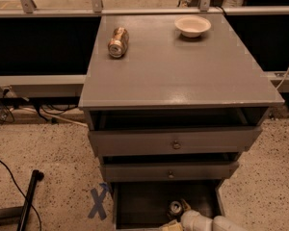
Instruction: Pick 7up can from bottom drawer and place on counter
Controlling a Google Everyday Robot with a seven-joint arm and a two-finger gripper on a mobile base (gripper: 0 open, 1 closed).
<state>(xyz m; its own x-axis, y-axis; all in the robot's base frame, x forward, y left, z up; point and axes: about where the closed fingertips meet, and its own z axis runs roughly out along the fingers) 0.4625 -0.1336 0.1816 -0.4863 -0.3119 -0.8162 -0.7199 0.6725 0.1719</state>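
The 7up can (175,207) stood upright, silver top showing, in the right half of the open bottom drawer (135,201). The claw (179,217) sat low in that drawer, coming in from the right and right up against the can. I could not tell whether it gripped the can. The table (183,66) lay above and behind, so the can would likely need to come forward before rising.

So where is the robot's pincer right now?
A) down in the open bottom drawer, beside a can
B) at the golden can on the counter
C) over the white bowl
A: the pincer is low in the open bottom drawer, right by the 7up can, far from the counter.
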